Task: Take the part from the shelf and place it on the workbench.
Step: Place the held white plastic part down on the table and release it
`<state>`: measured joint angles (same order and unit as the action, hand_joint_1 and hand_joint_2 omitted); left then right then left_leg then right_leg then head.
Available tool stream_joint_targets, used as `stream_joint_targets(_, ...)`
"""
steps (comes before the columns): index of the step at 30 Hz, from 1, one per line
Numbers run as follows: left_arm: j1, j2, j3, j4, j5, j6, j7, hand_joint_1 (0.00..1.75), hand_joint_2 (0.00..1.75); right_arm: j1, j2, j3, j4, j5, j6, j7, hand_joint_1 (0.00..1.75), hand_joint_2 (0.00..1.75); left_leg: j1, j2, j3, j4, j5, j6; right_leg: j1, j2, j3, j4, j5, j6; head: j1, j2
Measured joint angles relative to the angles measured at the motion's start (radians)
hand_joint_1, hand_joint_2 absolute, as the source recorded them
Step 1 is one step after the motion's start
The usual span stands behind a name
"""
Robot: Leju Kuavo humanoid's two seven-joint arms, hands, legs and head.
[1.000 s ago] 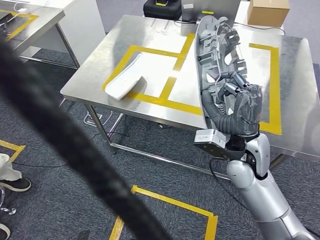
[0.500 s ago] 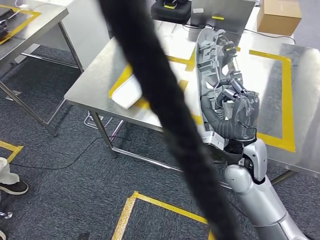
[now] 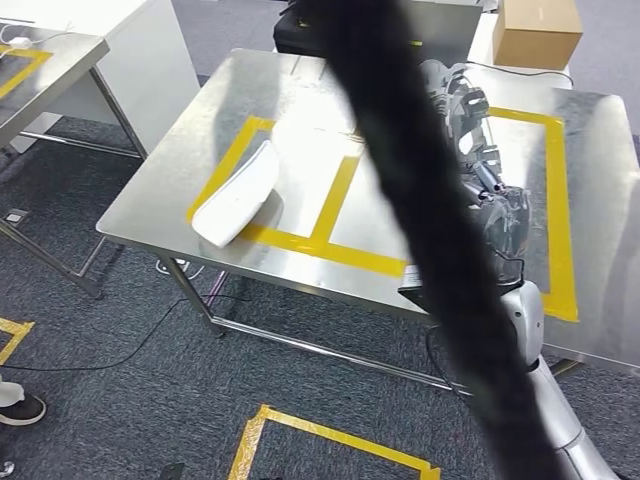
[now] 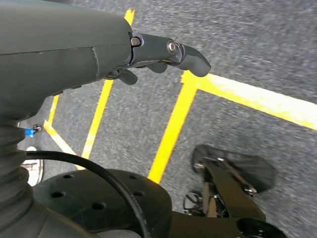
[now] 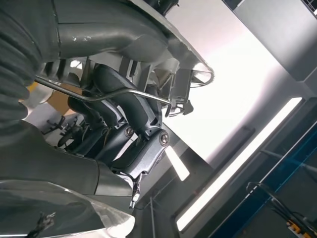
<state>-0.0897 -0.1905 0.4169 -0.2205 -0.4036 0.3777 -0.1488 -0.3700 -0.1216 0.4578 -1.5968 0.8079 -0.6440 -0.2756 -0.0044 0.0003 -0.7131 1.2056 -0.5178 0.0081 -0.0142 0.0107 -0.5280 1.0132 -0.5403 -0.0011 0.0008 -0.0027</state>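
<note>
My right hand (image 3: 502, 215) grips a grey ribbed plastic part (image 3: 468, 110) and holds it upright above the right half of the steel workbench (image 3: 151, 200). A thick black cable (image 3: 430, 230) crosses the head view and hides much of the part. In the right wrist view my dark fingers (image 5: 127, 129) wrap a metal rod of the part (image 5: 112, 29). A white curved part (image 3: 238, 192) lies on the bench inside a yellow-taped box. My left hand (image 4: 112, 49) hangs over the carpet floor, fingers stretched out, holding nothing.
Yellow tape marks boxes on the bench top (image 3: 562, 190). A cardboard box (image 3: 537, 32) and a dark case (image 3: 302, 30) stand at the bench's far edge. Another steel table (image 3: 45, 50) stands at the left. Yellow lines cross the carpet (image 3: 332, 440).
The whole view has shifted, so the camera moved. The black cable has swung from left to right across the picture. My right hand keeps its hold on the grey part.
</note>
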Motion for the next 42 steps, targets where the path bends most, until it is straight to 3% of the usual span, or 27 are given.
stream_joint_targets(2, 0.001, 0.003, 0.0, 0.0, 0.0, 0.0, 0.0, 0.0, 1.75, -0.004, 0.0, 0.0, 0.002, -0.001, 0.002, -0.002, 1.75, 1.75, -0.012, -0.003, 0.021, -0.111, 0.089, 0.027, 0.001, 0.001, 0.018, -0.003, -0.015, 0.006, 0.001, 0.0)
stream_joint_targets(3, 0.001, 0.005, 0.0, 0.0, 0.0, 0.0, 0.0, 0.0, 1.75, -0.006, 0.001, 0.001, 0.004, -0.001, 0.004, -0.003, 1.75, 1.75, -0.018, -0.004, 0.031, -0.146, 0.111, 0.035, -0.001, 0.001, 0.022, -0.004, -0.02, 0.012, 0.0, 0.0)
stream_joint_targets(4, 0.0, 0.005, 0.0, 0.0, -0.001, 0.0, 0.0, 0.0, 1.75, -0.009, 0.001, 0.001, 0.005, -0.002, 0.006, -0.003, 1.75, 1.75, -0.022, -0.006, 0.037, -0.16, 0.114, 0.039, -0.003, 0.0, 0.022, -0.007, -0.023, 0.018, -0.002, 0.0)
stream_joint_targets(9, -0.002, 0.003, 0.001, 0.0, -0.003, 0.0, 0.003, 0.0, 1.75, -0.019, 0.002, 0.004, 0.013, -0.004, 0.013, -0.003, 1.75, 1.75, -0.021, -0.009, 0.046, -0.184, 0.121, 0.024, -0.002, -0.003, 0.024, -0.02, -0.011, 0.032, -0.008, 0.0)
stream_joint_targets(13, -0.005, -0.001, 0.0, 0.001, -0.004, 0.0, 0.005, 0.0, 1.75, -0.023, 0.002, 0.008, 0.021, -0.004, 0.018, -0.003, 1.75, 1.75, -0.018, -0.012, 0.048, -0.19, 0.101, 0.023, 0.0, -0.005, 0.027, -0.026, -0.016, 0.034, -0.007, 0.0)
stream_joint_targets(17, -0.002, -0.001, 0.0, 0.001, -0.006, 0.001, 0.005, 0.0, 1.75, -0.03, 0.002, 0.013, 0.025, -0.003, 0.023, -0.004, 1.75, 1.75, -0.019, -0.013, 0.047, -0.189, 0.1, 0.025, 0.0, -0.008, 0.038, -0.045, -0.026, 0.034, -0.008, 0.0)
stream_joint_targets(34, -0.004, 0.0, -0.002, 0.001, -0.03, -0.007, 0.006, 0.0, 1.75, -0.06, 0.01, 0.025, 0.033, -0.014, 0.058, -0.002, 1.75, 1.75, -0.018, -0.013, 0.052, -0.189, 0.108, 0.028, 0.001, -0.009, 0.042, -0.045, -0.017, 0.04, -0.008, 0.0)
stream_joint_targets(42, -0.023, -0.001, -0.019, 0.001, -0.065, -0.025, 0.022, 0.0, 1.75, -0.181, 0.073, 0.066, 0.141, 0.014, 0.136, 0.023, 1.75, 1.75, -0.017, -0.012, 0.053, -0.189, 0.109, 0.027, 0.002, -0.009, 0.042, -0.044, -0.017, 0.04, -0.008, 0.0)
